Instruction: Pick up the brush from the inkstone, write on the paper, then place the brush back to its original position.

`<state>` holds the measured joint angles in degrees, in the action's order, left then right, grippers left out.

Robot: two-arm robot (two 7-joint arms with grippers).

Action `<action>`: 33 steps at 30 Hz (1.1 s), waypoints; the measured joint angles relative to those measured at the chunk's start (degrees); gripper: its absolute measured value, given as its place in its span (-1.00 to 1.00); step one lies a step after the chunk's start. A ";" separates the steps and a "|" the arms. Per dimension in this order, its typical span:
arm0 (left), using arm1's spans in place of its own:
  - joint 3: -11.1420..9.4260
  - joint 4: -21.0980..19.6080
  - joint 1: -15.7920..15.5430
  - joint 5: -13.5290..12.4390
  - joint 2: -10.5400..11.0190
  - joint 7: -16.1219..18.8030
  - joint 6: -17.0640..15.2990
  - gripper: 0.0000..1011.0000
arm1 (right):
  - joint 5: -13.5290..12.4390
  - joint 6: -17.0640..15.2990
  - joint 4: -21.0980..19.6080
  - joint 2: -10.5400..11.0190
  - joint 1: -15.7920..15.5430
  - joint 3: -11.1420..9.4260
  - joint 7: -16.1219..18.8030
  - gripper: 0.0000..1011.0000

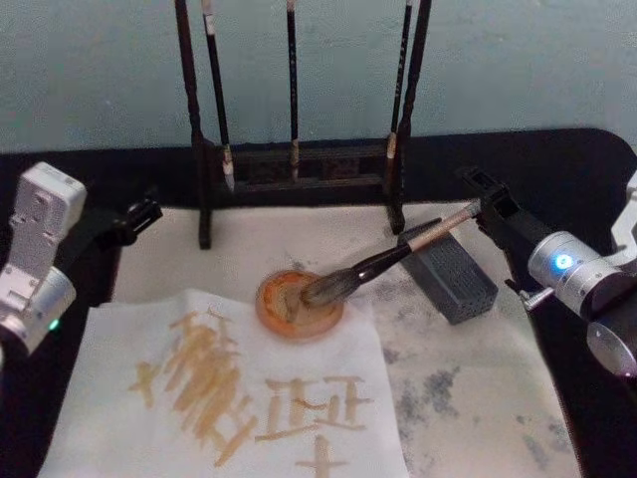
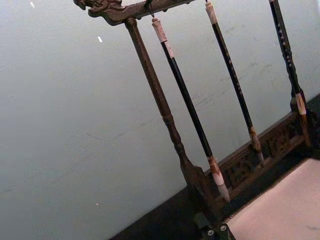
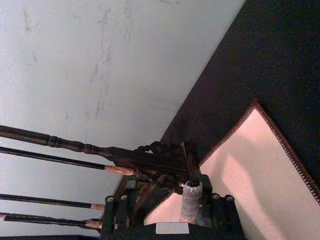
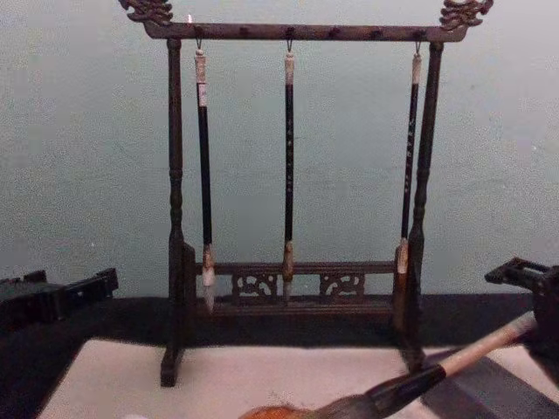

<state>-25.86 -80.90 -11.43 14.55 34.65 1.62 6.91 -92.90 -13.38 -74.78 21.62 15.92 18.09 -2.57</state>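
From my station I see the thick calligraphy brush (image 1: 383, 264) with a bushy grey-brown tuft and pale beige handle lying at a slant. Its tuft rests in the round orange-brown inkstone (image 1: 267, 311) and its handle leans across the ribbed dark grey block (image 1: 456, 287). The right gripper (image 1: 486, 204) sits at the handle's far end. In the right wrist view its fingers (image 3: 204, 182) look spread wider than the handle, which stands between them close against one. The left gripper (image 1: 139, 214) hangs parked at the left edge of the large off-white rectangular paper (image 1: 468, 398), and it is open. The inkstone sits on that smudged paper, just touching a smaller crinkled white sheet (image 1: 119, 339) that carries amber strokes. Behind stands the dark wooden brush rack (image 4: 297, 31) with three thin dark-handled brushes (image 4: 288, 157) hanging from it.
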 joint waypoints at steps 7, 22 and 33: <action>0.00 0.00 0.00 0.00 0.00 0.00 0.00 0.98 | 0.00 0.00 0.00 0.00 -0.01 0.00 0.01 0.90; 0.00 0.00 0.00 0.00 0.00 0.00 0.00 0.98 | -0.87 1.73 -3.44 1.08 -1.94 0.34 -1.93 0.99; 0.00 0.00 0.00 0.00 0.00 0.00 0.00 0.98 | 4.49 9.40 -16.23 5.86 -8.65 2.08 -9.27 0.99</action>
<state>-25.86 -80.90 -11.43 14.55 34.65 1.62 6.91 -88.41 -3.98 -91.01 27.48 7.27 20.17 -11.84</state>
